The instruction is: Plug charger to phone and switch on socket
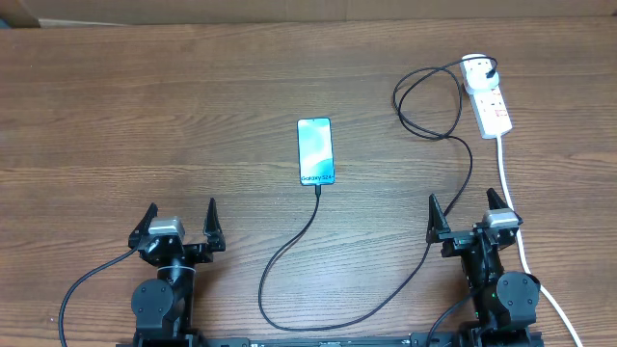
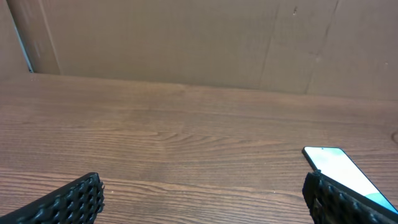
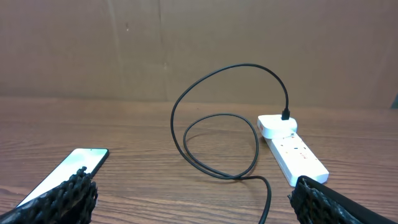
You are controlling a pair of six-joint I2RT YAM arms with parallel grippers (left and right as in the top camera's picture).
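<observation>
The phone (image 1: 315,151) lies flat mid-table with its screen lit, "Galaxy S24+" at its near end. The charger (image 1: 386,299), a thin black cable, meets the phone's near edge with its connector tip (image 1: 317,189). From there it sweeps toward me, then loops right to its plug (image 1: 492,70) in the white socket (image 1: 490,99). My left gripper (image 1: 181,217) is open, near-left of the phone and empty. My right gripper (image 1: 464,207) is open, near the socket's end. The left wrist view shows the phone (image 2: 339,165) beside the right finger. The right wrist view shows the phone (image 3: 68,169), cable loops (image 3: 217,124) and socket (image 3: 292,146).
The socket's thick white cord (image 1: 516,226) runs toward me just right of my right gripper. Brown cardboard (image 2: 186,43) walls off the table's far side. Bare wood (image 1: 145,116) stretches left of the phone.
</observation>
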